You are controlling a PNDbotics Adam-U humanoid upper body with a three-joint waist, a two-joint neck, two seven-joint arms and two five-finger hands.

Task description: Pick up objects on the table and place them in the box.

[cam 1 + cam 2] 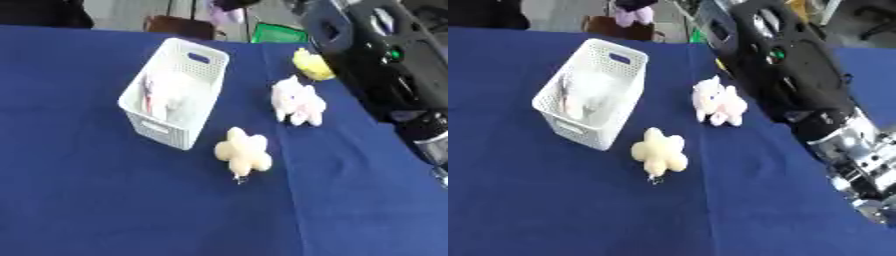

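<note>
A white slatted box (179,90) stands on the blue table with something white and pink (166,92) inside. In front of the box lies a cream star-shaped plush (244,151). To its right, farther back, lies a pink and white plush (297,101). A yellow plush (311,65) sits behind that, showing mostly in the left eye view. My right arm (798,75) reaches along the table's right side, and my right hand (328,27) is up by the table's far edge, left of the yellow plush. My left hand is out of sight.
The blue cloth (105,200) covers the whole table. Beyond its far edge stand a brown object (179,26) and something green (280,34). The arm's silver joint (859,150) hangs over the table's right part.
</note>
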